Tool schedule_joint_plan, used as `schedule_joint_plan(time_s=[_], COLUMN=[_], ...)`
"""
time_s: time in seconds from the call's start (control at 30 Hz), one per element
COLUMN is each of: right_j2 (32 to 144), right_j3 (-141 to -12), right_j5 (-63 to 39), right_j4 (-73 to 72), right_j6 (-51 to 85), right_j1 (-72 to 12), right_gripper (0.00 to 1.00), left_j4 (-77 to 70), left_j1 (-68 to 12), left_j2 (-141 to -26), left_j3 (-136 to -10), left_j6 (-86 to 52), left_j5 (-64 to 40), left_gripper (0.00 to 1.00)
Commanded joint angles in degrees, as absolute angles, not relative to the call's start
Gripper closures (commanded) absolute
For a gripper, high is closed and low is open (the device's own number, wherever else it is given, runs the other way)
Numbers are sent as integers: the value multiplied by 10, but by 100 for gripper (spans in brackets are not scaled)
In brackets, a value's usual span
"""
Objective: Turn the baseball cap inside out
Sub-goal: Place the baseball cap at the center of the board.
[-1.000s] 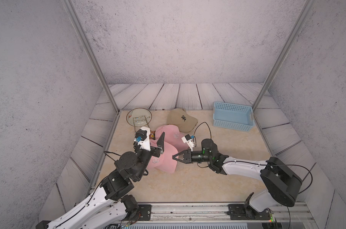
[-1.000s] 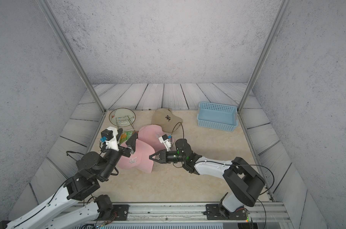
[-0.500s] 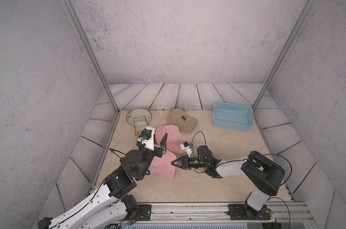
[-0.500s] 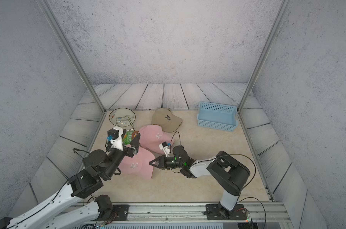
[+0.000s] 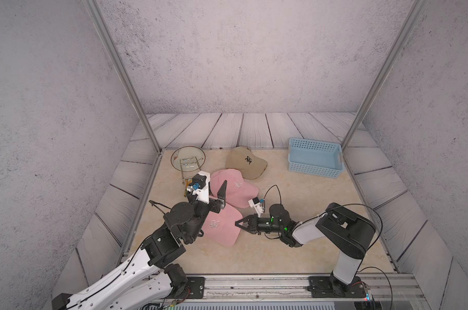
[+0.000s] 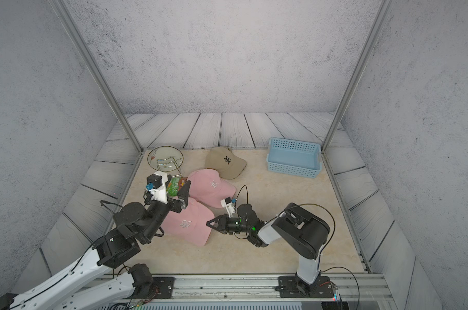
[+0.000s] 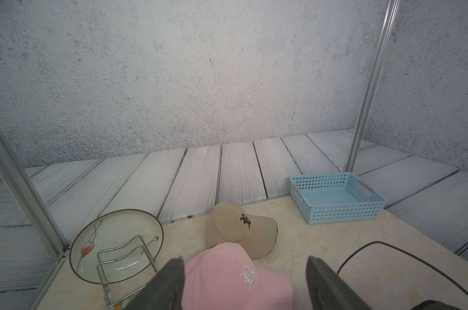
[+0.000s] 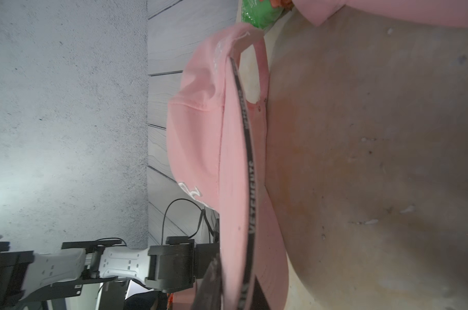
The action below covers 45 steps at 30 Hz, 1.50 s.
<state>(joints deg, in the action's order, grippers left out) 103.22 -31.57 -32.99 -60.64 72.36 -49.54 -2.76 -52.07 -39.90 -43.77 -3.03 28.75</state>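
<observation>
Enclosure: grey stippled walls (image 5: 227, 53), grey plank skirting (image 5: 254, 131), aluminium posts (image 5: 120, 75). The floor is a beige marbled table (image 5: 294, 241) with a rail (image 5: 254, 284) at 6 o'clock. Contents: basket (image 5: 312, 169) at 1 o'clock, plate (image 5: 179, 158) on a wire stand at 10, tan cap (image 5: 243, 161) at 12, second pink cap (image 5: 235, 185) just beside it, and pink cap (image 5: 219, 222) logo-side out, near centre toward 8. Left gripper (image 7: 243, 268) spread wide and empty above where the pink caps meet; right gripper (image 5: 237, 223), reaching from 4, straddles the pink cap's rim, clamped or loose I cannot tell.

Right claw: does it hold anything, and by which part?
The right claw straddles the rim of the near pink cap; whether it grips, I cannot tell.
</observation>
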Motion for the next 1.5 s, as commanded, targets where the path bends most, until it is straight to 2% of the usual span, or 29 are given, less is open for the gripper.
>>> schedule_joint_plan(time_s=[0.0, 0.17, 0.3, 0.47, 0.6, 0.77, 0.9, 1.13, 1.23, 1.33, 1.4, 1.47], right_j2=[1053, 1053, 1020, 942, 884, 837, 803, 754, 754, 772, 792, 814], right_j3=[-314, -320, -317, -378, -446, -506, -530, -522, -510, -500, -495, -491], right_j5=[-316, -311, -284, -216, -85, 41, 150, 272, 302, 308, 310, 307], right_j4=[-591, -556, -494, -242, -27, 94, 141, 131, 104, 76, 56, 36], right_j6=[722, 723, 695, 583, 474, 386, 317, 231, 215, 213, 210, 198], right_j1=[-495, -493, -489, -487, -486, -469, -426, -264, -205, -149, -115, -90], right_gripper=[71, 49, 40, 26, 18, 17, 16, 14, 12, 12, 11, 10], left_j4=[-29, -30, -31, -31, -28, -18, -14, -40, -65, -108, -134, -153], left_j1=[-517, -517, -516, -516, -510, -465, -373, -177, -100, -48, -27, -8], left_j2=[-399, -401, -400, -407, -417, -445, -484, -551, -590, -638, -672, -703], left_j3=[-442, -441, -440, -439, -439, -443, -448, -419, -392, -364, -352, -348], left_j6=[-29, -30, -29, -27, -32, -41, -51, -90, -106, -100, -89, -80], left_j5=[294, 293, 296, 305, 324, 365, 375, 364, 321, 278, 264, 249], left_gripper=[23, 23, 23, 23, 22, 22, 22, 22, 20, 14, 1, 2])
